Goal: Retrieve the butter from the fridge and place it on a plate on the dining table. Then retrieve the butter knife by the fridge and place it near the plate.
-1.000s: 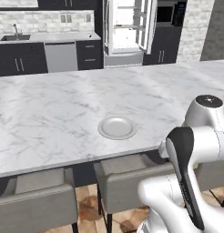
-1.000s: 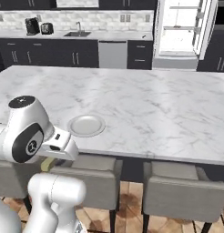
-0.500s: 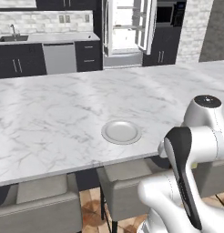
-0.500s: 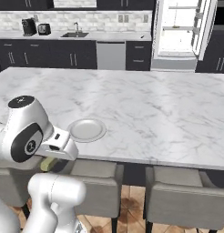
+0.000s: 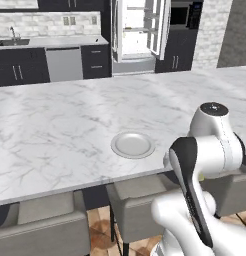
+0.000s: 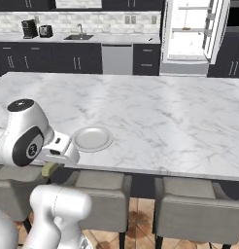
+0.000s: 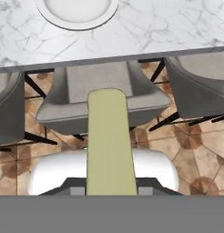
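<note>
The butter (image 7: 110,145), a pale yellow-green stick, rises from the bottom of the hand view over a grey seat, and its tip shows under the hand as butter (image 6: 48,168). My gripper (image 7: 110,187) is shut on it, with the fingers showing on either side of the stick. It hangs just short of the dining table (image 6: 165,121), below the edge. The round white-grey plate (image 5: 132,144) lies bare near that front edge, seen as plate (image 6: 93,138) and plate (image 7: 77,11). The fridge (image 5: 137,30) stands at the back with its doors open. The butter knife is a small dark thing on the back counter by the fridge.
Grey seats (image 6: 196,206) line the table's near side, one (image 7: 102,88) right under the butter. Dark cabinets, a sink (image 6: 80,36) and a dishwasher (image 5: 65,64) run along the back wall. My own arm (image 5: 205,150) blocks the lower right of the left base view.
Both base views crept a little closer to the table, so the plate sits slightly lower in the pictures. The arm has moved a little with the butter still held.
</note>
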You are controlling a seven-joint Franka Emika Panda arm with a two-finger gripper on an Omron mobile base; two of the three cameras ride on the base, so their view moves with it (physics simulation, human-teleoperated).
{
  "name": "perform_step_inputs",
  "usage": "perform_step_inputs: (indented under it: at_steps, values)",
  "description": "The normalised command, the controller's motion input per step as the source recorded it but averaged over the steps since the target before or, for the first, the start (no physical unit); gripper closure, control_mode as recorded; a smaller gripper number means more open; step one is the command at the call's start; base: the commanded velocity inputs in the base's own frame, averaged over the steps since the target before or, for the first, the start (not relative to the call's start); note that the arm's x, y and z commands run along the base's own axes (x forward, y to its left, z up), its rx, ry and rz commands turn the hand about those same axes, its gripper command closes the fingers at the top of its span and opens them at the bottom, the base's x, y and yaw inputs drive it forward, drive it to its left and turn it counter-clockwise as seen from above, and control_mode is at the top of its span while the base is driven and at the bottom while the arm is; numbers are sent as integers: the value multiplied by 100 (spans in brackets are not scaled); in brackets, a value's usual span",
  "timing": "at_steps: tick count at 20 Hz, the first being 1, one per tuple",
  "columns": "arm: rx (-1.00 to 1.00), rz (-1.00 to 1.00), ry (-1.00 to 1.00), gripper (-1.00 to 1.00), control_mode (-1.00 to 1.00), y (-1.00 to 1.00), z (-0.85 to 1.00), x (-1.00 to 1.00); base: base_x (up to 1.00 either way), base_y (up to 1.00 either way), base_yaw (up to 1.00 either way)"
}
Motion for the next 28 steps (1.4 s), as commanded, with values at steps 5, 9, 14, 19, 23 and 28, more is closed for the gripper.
perform_step_inputs:
  at_steps: [5, 9, 14, 19, 23, 28]
  values:
    - [4, 0, 0, 100, -100, 57, 0, 100, 0, 0, 0]
    - [8, 0, 0, 100, -100, 5, -1, 100, 0, 0, 0]
    - [3, -2, -2, 100, -100, -17, -41, 100, 0, 0, 0]
    - [0, 0, -3, 100, -100, -3, -53, 100, 0, 0, 0]
    - [0, 0, 1, 100, -100, 0, -22, 100, 0, 0, 0]
    - [0, 0, 5, 100, -100, 0, -15, 100, 0, 0, 0]
